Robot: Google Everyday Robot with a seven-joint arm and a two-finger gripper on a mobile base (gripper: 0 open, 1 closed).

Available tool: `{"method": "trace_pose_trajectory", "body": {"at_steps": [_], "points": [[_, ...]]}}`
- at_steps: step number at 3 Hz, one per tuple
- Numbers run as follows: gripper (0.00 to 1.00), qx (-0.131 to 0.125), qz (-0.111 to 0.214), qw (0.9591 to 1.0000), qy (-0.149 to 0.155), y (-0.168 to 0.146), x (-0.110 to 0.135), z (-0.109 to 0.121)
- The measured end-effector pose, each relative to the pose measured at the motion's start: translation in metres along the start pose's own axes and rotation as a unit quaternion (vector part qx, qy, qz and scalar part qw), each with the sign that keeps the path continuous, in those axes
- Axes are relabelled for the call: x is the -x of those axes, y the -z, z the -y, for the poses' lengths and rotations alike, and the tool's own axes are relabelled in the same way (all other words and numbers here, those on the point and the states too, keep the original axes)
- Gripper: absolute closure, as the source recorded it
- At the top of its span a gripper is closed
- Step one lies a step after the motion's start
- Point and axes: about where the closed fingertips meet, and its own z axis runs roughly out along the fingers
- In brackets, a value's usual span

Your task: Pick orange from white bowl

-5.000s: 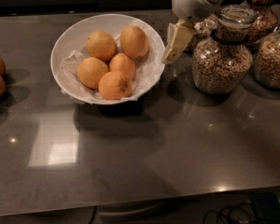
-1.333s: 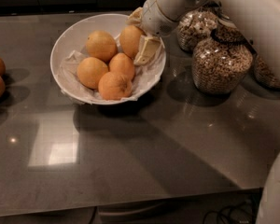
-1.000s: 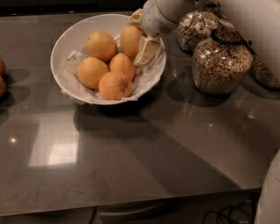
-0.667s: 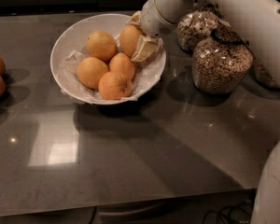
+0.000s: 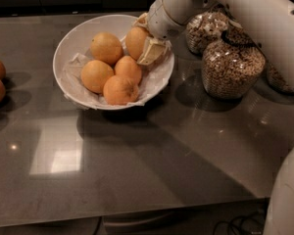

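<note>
The orange (image 5: 135, 41) lies at the far right of the white bowl (image 5: 63, 48), still resting on the paper lining (image 5: 77, 62) and touching the smaller orange (image 5: 128, 68) just in front of it. The tool (image 5: 143, 39) reaches in from the right. One finger is on the fruit's far side and the other on its near-right side, so they span its longer width, with its long axis running roughly near to far. The tool looks clenched on the orange, which is not yet lifted. The way out appears to be straight up, clear of its neighbours.

Earlier the tool hung outside the bowl's right rim, beside the jars (image 5: 232, 67) on the bench (image 5: 152, 155). It has since moved left into the bowl and closed in. The orange has not shifted.
</note>
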Motion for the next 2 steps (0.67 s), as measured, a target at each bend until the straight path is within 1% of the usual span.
{"method": "trace_pose_trajectory", "body": {"at_steps": [1, 2], "points": [[1.00, 0.000, 0.000, 1.0000, 0.000, -0.0001, 0.0000, 0.0000], [1.00, 0.000, 0.000, 1.0000, 0.000, 0.0000, 0.0002, -0.0001]]}}
